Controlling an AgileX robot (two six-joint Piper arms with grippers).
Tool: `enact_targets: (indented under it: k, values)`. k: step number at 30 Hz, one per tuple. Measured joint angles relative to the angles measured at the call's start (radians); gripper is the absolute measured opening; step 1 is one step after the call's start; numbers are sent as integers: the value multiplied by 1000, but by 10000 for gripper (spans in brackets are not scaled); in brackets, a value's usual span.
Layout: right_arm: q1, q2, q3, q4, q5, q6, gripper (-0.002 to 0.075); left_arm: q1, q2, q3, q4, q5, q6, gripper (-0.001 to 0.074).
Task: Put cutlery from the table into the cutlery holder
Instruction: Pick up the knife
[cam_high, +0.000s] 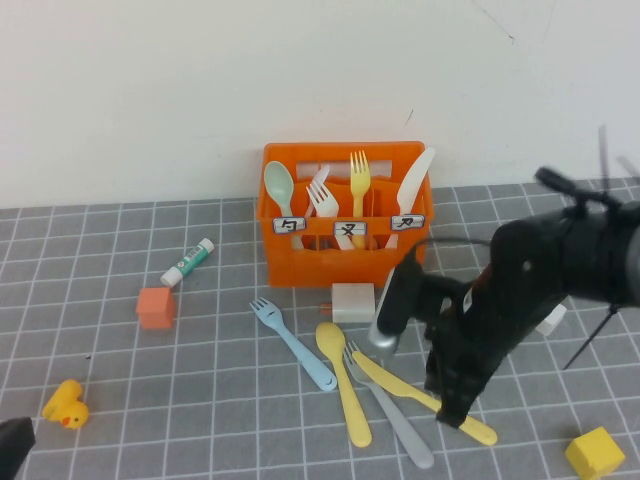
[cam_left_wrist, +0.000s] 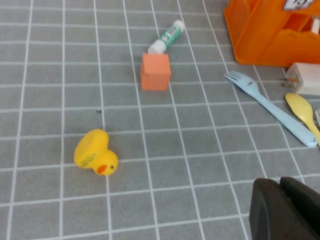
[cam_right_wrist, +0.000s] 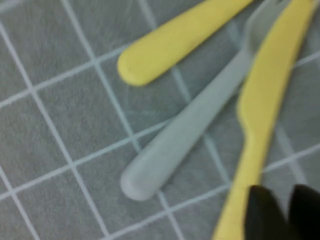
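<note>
The orange cutlery holder stands at the back of the table and holds a mint spoon, a white fork, a yellow fork and a white knife. On the table in front of it lie a light blue fork, a yellow spoon, a grey fork and a yellow knife. My right gripper is low over the yellow knife's handle, its fingers close together, empty, just beside the handle. My left gripper is shut and empty at the front left corner.
A white block sits in front of the holder. A glue stick, an orange cube and a yellow duck lie to the left. A yellow cube sits at the front right.
</note>
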Motion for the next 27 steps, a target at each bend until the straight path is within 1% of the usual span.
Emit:
enact_targets:
  k: [2, 4, 5, 6, 8, 11, 16, 22, 27]
  values:
    - [0, 29, 0, 13, 0, 0, 200, 0, 0, -5, -25, 15, 14, 0]
    - [0, 48, 0, 28, -11, 0, 343, 0, 0, -7, -52, 30, 49, 0]
    - [0, 54, 0, 32, -20, 2, 393, 0, 0, -9, -68, 41, 72, 0]
    - [0, 58, 0, 33, -32, 2, 442, 0, 0, -14, -80, 49, 95, 0]
    - [0, 64, 0, 39, -61, 2, 487, 0, 0, -21, -106, 58, 129, 0]
    - [0, 90, -15, 44, -80, -6, 483, 0, 0, -23, -125, 60, 144, 0]
    - [0, 164, -70, 45, -82, -14, 434, 0, 0, -23, -127, 58, 152, 2]
    - [0, 219, -125, 48, -47, -2, 407, 0, 0, -23, -128, 24, 156, 1]
    - [0, 234, -144, 13, -27, 2, 361, 0, 0, -23, -128, 19, 159, 2]
